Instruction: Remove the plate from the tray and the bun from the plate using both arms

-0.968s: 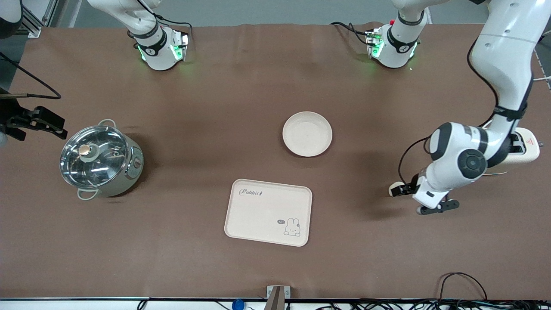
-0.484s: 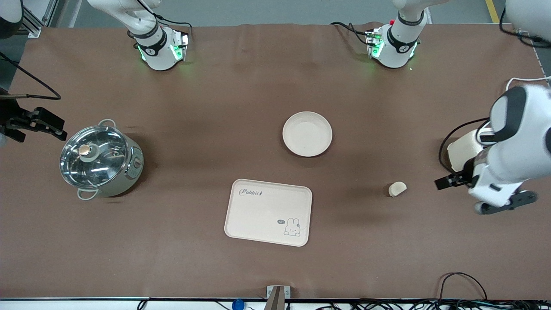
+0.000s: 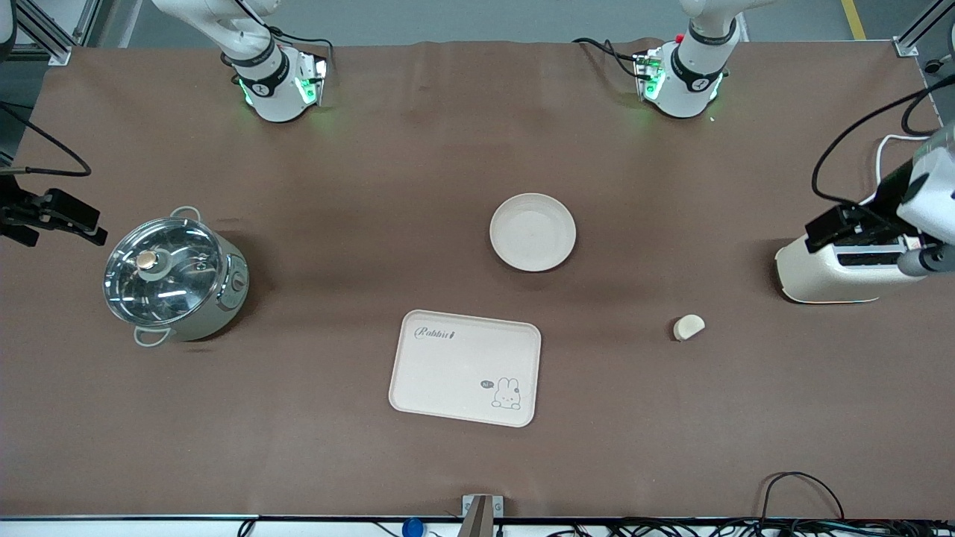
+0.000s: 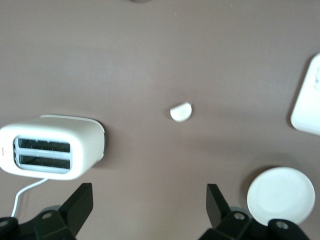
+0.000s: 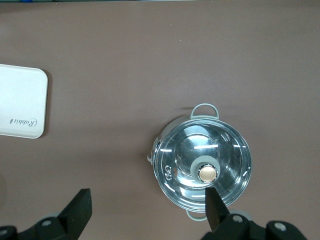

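Note:
The round cream plate [image 3: 533,232] sits on the brown table, farther from the front camera than the tray; it also shows in the left wrist view [image 4: 281,195]. The small pale bun [image 3: 689,327] lies alone on the table between the tray and the toaster, and shows in the left wrist view [image 4: 180,111]. My left gripper [image 3: 869,242] is up in the air over the toaster, open and empty [image 4: 148,200]. My right gripper [image 3: 52,224] hangs over the table edge beside the pot, open and empty [image 5: 147,197].
A rectangular cream tray with a rabbit drawing [image 3: 465,368] lies near the middle front. A steel pot with a glass lid [image 3: 173,277] stands toward the right arm's end. A cream toaster [image 3: 835,272] stands toward the left arm's end.
My left gripper has risen from beside the bun and swung away to over the toaster. The bun stays on the table. The right gripper has barely shifted.

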You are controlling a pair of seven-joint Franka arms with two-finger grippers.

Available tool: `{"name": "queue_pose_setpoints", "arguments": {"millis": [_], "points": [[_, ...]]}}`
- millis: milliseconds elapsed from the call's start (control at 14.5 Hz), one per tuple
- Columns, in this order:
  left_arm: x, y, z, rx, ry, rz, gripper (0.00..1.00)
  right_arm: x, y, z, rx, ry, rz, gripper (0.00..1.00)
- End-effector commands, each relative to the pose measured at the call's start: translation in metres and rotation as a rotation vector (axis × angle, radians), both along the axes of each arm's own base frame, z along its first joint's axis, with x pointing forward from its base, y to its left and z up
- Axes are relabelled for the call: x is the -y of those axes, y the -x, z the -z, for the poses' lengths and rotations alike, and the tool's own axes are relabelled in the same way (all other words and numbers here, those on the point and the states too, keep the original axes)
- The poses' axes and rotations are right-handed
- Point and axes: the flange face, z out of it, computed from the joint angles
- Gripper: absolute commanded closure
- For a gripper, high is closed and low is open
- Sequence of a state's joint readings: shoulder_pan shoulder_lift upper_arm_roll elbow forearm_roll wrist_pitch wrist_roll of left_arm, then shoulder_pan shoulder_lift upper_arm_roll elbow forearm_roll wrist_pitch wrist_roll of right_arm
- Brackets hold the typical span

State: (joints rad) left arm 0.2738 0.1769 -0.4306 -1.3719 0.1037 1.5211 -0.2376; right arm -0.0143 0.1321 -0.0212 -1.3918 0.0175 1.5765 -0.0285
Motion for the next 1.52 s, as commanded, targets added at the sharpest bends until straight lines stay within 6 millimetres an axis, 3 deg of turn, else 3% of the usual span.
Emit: {"name": "queue_pose_setpoints", "arguments": {"millis": [0, 69, 138, 484, 1452], "points": [[-0.008, 0.005, 0.003, -0.030, 0.059, 0.013, 0.00, -0.002, 0.005, 0.000, -0.002, -0.005, -0.007, 0.00], [-0.016, 0.004, 0.005, -0.033, 0.062, 0.024, 0.00, -0.002, 0.005, -0.003, 0.003, -0.005, -0.005, 0.00], [-0.007, 0.005, 0.003, -0.031, 0.059, 0.044, 0.00, -0.003, 0.005, -0.004, 0.007, -0.008, 0.001, 0.00], [-0.012, 0.020, -0.024, 0.013, 0.077, 0.011, 0.00, -0.004, 0.004, -0.005, 0.015, -0.004, 0.001, 0.00], [-0.028, 0.021, -0.021, -0.019, 0.074, -0.027, 0.00, 0.004, 0.005, -0.010, 0.032, -0.004, 0.012, 0.00]]}}
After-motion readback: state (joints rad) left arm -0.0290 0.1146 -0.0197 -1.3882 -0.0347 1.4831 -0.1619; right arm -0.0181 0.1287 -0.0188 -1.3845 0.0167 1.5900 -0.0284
